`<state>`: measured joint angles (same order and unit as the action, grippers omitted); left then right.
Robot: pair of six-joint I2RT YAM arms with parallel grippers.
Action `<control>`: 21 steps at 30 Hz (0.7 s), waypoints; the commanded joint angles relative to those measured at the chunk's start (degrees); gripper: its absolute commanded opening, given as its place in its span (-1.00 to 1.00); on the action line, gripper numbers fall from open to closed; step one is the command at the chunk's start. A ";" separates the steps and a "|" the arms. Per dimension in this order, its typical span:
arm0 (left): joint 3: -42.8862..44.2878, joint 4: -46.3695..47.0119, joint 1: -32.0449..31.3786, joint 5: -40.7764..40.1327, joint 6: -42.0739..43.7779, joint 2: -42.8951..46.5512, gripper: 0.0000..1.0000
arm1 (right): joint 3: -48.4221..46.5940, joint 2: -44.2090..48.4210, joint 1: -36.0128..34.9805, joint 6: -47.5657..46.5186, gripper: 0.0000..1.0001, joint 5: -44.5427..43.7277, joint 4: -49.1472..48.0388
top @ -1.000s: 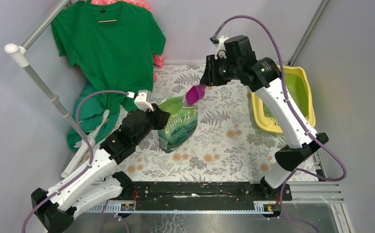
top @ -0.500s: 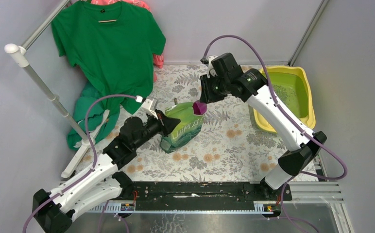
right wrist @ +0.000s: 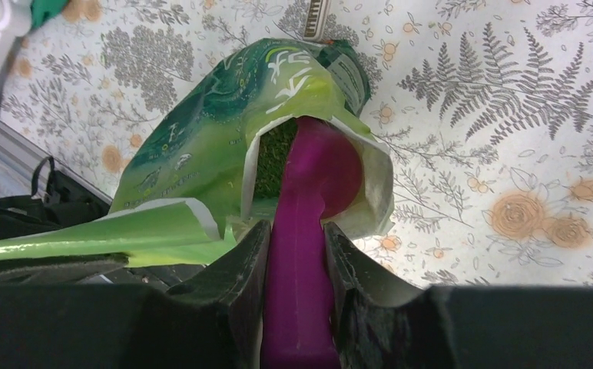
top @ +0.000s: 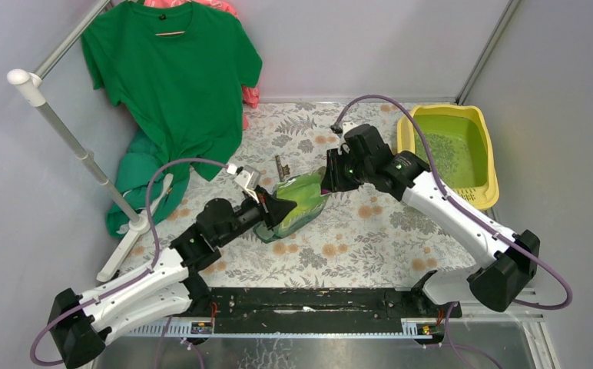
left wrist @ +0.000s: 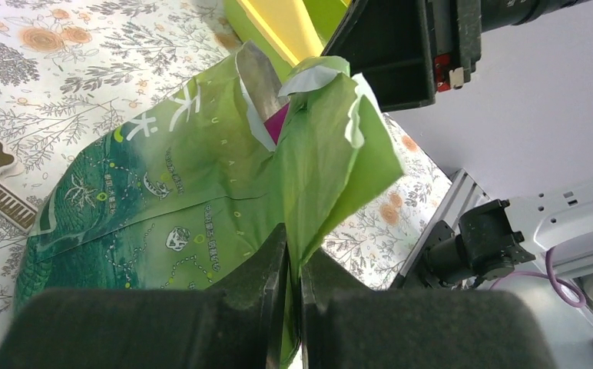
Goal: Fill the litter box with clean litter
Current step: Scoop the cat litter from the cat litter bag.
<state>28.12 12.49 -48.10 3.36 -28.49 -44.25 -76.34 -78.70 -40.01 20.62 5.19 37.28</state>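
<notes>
From above, the litter box (top: 490,161) sits at the far right corner of the flowered desk (top: 370,231), close beside the right arm, with clean litter (top: 447,154) scattered thinly over its green floor. A green bag (top: 297,204) leans mid-desk between the left gripper (top: 274,207) and the right gripper (top: 328,181).

In the left wrist view, the left gripper's jaws are pinched shut on a fold of the bag's torn top edge.

In the right wrist view, the right gripper clamps the handle of a purple scoop (right wrist: 309,192). The scoop's bowl is inside the bag's mouth, against dark green granules.
</notes>
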 commanded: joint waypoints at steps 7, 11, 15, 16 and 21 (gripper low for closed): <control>0.29 2.45 -1.51 -7.05 2.75 2.77 -0.73 | 5.11 -10.18 0.17 4.57 -1.00 11.91 -11.48; 1.01 0.16 -1.52 -8.56 3.55 3.16 -0.74 | 4.02 -12.83 0.28 4.45 -1.00 20.63 -13.11; 1.07 -1.33 -1.51 -11.32 3.95 4.30 -0.74 | 3.98 -11.73 1.20 4.21 -1.00 27.78 -13.63; 1.14 -2.10 -1.55 -12.30 3.97 4.67 -0.74 | 4.86 -10.98 1.72 4.69 -1.00 29.25 -14.36; 2.25 -5.37 -1.56 -17.94 3.55 5.30 -0.75 | 15.41 -4.35 8.93 13.78 -1.00 39.77 -27.86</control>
<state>28.16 8.78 -49.17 -8.71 -25.89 -39.88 -69.01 -86.59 -34.20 23.51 25.45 16.73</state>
